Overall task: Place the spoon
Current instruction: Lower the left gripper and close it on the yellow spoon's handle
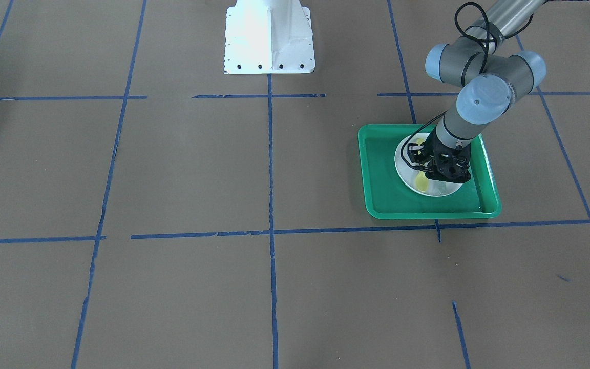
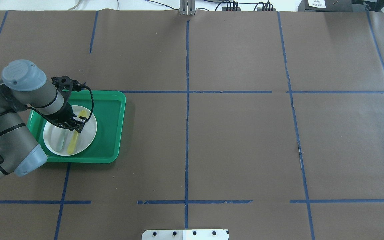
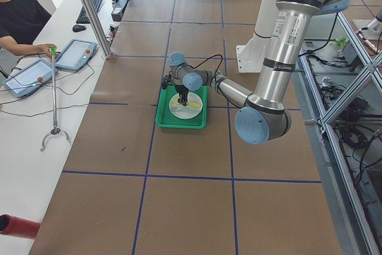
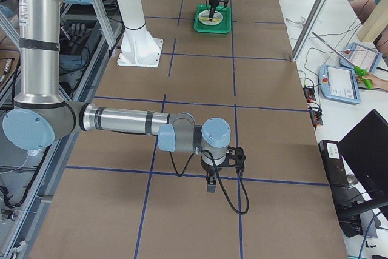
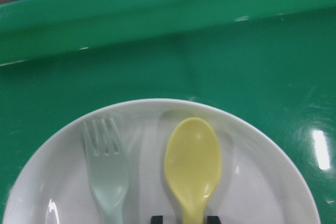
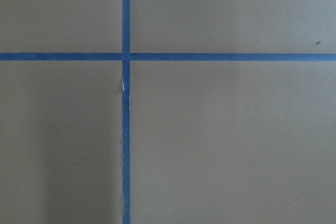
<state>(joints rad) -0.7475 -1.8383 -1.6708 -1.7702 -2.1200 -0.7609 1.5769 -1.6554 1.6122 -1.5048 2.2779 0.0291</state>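
The yellow spoon (image 5: 192,166) lies flat on the white plate (image 5: 262,182), beside a pale green fork (image 5: 107,171). The plate sits in the green tray (image 5: 236,61). In the overhead view the spoon (image 2: 72,143) runs along the plate (image 2: 88,133) in the tray (image 2: 112,126). My left gripper (image 2: 76,126) points down over the spoon's handle. Its fingertips (image 5: 157,217) stand on either side of the handle with a small gap, and it is partly open and closing. My right gripper (image 4: 210,187) hangs over bare table far from the tray; I cannot tell its state.
The tray (image 1: 377,169) sits near the left arm's side of the brown paper-covered table, which is marked with blue tape lines. The robot's white base (image 1: 269,38) stands at the table's edge. An operator sits at a side desk with tablets (image 3: 27,76).
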